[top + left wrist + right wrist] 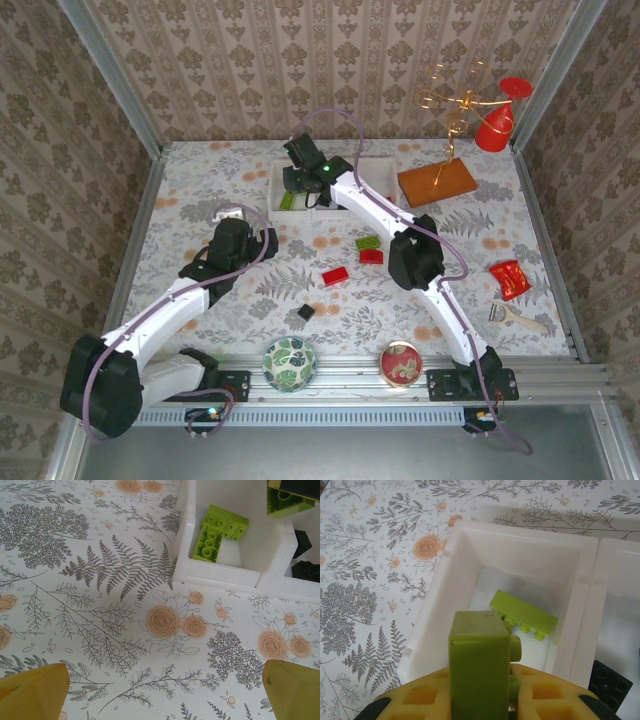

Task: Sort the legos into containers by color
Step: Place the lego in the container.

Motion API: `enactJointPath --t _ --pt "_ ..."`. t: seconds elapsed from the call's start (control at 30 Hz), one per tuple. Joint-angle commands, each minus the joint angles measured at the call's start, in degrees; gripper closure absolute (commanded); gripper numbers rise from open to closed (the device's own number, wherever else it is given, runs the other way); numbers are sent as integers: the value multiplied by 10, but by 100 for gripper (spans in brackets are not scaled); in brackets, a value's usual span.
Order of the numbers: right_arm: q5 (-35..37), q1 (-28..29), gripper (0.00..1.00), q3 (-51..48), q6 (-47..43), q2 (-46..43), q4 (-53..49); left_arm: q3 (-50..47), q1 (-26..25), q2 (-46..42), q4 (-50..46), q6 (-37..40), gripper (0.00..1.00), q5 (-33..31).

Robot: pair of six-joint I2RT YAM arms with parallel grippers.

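Right end effector [485, 697] is clamping a lime green brick [479, 655] above the white tray [520, 542], over its left compartment where another green brick [522, 612] is lying, while the left end effector [162, 695] is hanging with its fingers wide apart over the bench [75, 605].

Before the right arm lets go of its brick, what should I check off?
1. Right end effector shut on lime brick: ok.
2. Brick over the white tray, green compartment: ok.
3. Colour matches the green brick lying inside: ok.
4. Brick clear of the divider wall: cannot tell.
5. Left end effector open, off the tray: ok.
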Motion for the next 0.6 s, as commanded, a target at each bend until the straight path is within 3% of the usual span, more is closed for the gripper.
enactJointPath --t 0.0,0.57 --pt "-13 4 80 28 -15 19 5 -7 5 -10 -7 -9 0 9" --pt "-14 4 59 71 -25 46 -1 -16 5 -17 -11 -3 0 14"
